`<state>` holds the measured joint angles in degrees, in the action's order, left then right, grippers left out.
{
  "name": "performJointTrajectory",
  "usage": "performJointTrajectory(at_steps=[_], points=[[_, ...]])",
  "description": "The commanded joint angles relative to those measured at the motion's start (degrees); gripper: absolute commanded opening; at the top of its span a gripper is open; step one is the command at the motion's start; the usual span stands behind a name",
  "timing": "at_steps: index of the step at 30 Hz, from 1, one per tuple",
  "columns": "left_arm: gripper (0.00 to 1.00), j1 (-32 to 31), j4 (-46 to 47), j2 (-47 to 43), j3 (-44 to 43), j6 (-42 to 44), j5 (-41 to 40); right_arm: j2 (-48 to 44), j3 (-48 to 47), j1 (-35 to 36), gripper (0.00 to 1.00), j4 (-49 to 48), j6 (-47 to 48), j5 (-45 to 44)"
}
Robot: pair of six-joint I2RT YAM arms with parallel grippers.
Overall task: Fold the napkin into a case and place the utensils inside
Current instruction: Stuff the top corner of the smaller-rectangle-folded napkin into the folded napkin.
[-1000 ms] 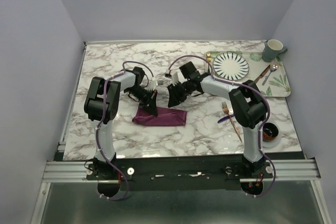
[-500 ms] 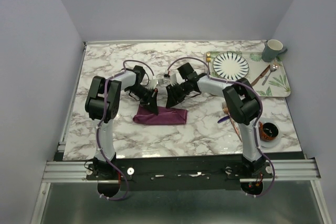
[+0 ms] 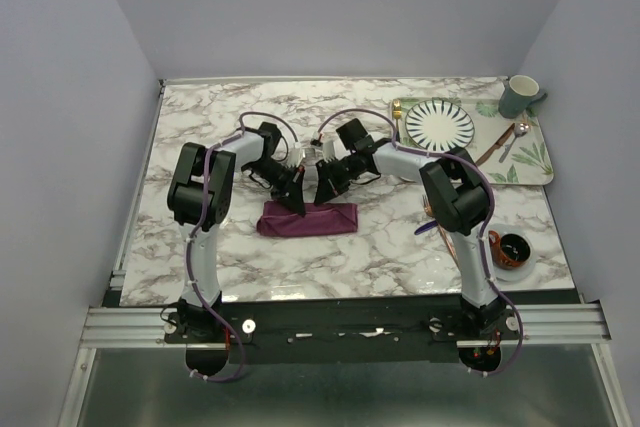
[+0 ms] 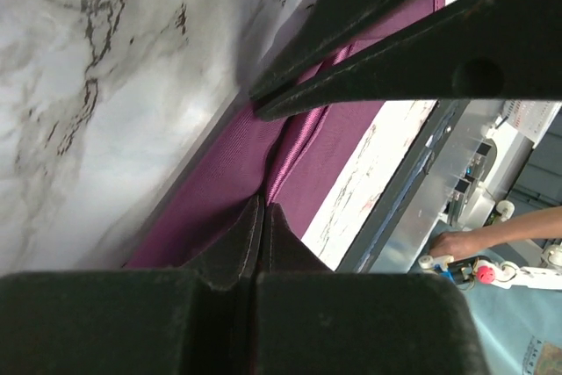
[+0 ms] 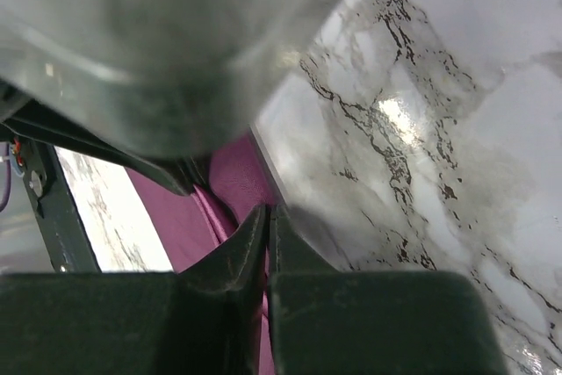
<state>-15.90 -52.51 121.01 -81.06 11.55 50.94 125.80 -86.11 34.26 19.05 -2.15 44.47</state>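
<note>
The plum-purple napkin point(image 3: 310, 220) lies folded into a narrow strip in the middle of the marble table. My left gripper point(image 3: 297, 204) is at the strip's far edge, left of centre, shut on a raised fold of the cloth point(image 4: 290, 142). My right gripper point(image 3: 322, 196) is right beside it, its jaws pressed together on the same edge of cloth point(image 5: 230, 183). The right gripper's fingers point(image 4: 378, 59) cross the top of the left wrist view. The copper fork point(image 3: 429, 209) and the purple-handled knife point(image 3: 424, 230) lie to the right, partly hidden behind my right arm.
A leaf-patterned tray point(image 3: 528, 161) at the back right carries a striped plate point(image 3: 440, 123), a silver spoon point(image 3: 519, 132) and a gold utensil point(image 3: 397, 112). A grey-green mug point(image 3: 518, 96) stands at its far corner. A small dark cup on a saucer point(image 3: 513, 250) sits near the right front.
My right gripper has moved left to the napkin's far edge and closed on it. The left gripper stayed shut on the cloth. The strip has shifted slightly to the right.
</note>
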Motion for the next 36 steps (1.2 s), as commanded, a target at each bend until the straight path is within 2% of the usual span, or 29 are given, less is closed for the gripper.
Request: performJointTrajectory(at_steps=[1, 17, 24, 36], points=[[0.00, -1.0, 0.8, 1.0, -3.0, -0.2, 3.6, 1.3, -1.2, 0.4, 0.09, 0.8, -0.1, 2.1], [0.00, -0.5, 3.9, -1.8, -0.6, -0.7, 4.8, 0.2, 0.4, -0.1, 0.04, 0.8, -0.3, 1.3], [0.00, 0.6, 5.8, -1.7, 1.6, -2.8, 4.4, -0.3, 0.9, -2.6, 0.11, -0.2, -3.0, 2.4], [0.00, 0.1, 7.2, -3.8, 1.9, -1.0, 5.8, 1.3, 0.1, -2.7, 0.09, -0.1, -4.3, 4.8]])
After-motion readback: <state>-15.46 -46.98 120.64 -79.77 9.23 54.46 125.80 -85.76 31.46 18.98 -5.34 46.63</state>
